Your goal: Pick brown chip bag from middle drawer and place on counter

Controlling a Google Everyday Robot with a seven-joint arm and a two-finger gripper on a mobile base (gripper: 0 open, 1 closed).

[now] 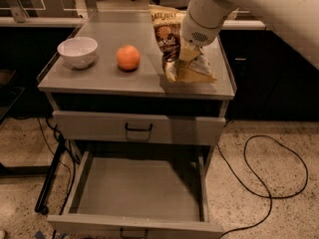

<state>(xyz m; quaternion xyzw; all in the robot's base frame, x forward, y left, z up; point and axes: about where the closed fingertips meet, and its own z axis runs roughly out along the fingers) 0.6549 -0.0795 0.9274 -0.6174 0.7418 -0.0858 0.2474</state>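
The brown chip bag [167,38] stands tilted at the right side of the counter [99,76], its lower end resting on the surface near the front right edge. My gripper [188,52] is at the bag's right side, mostly hidden under the big white wrist, which reaches in from the upper right. The middle drawer [139,189] is pulled wide open below and shows an empty grey floor. The drawer front [139,129] above it is shut.
A white bowl [77,51] and an orange [128,57] sit on the left half of the counter. A black cable [269,176] loops on the floor at the right. Dark cabinets stand behind.
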